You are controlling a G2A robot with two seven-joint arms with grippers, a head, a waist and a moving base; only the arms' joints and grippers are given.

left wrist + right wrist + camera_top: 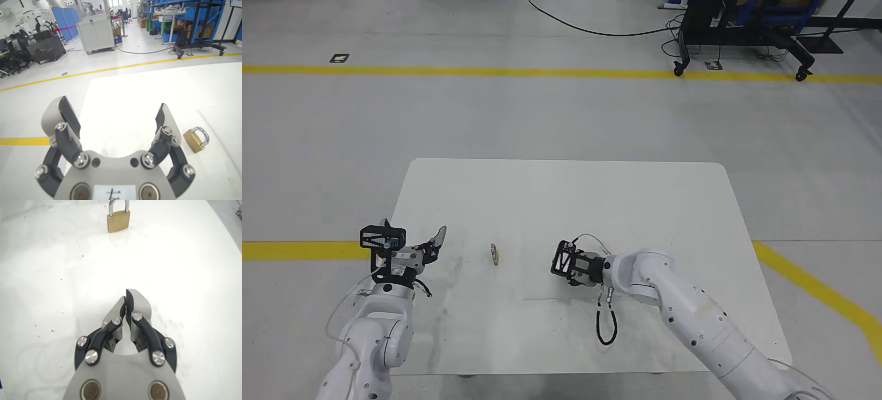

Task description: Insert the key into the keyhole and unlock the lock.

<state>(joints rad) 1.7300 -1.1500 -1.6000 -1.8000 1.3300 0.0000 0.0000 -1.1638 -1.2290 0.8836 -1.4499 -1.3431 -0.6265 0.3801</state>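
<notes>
A brass padlock point(495, 254) with a silver shackle stands upright on the white table point(572, 190), between the two arms. My left gripper point(432, 243) stands open a short way to the left of it. The left wrist view has the padlock point(194, 141) just outside one finger of the left gripper point(113, 106), nothing between the pads. My right gripper point(560, 258) sits to the right of the lock, shut and pointing at it. In the right wrist view the padlock point(118, 221) is straight ahead of the right gripper point(126, 294), well apart. I see no key between the pads.
A black cable loop point(607, 325) hangs from the right arm over the table's front part. The left gripper is close to the table's left edge point(402, 215). Yellow floor tape point(542, 72) and a wheeled black stand point(742, 35) lie beyond the table.
</notes>
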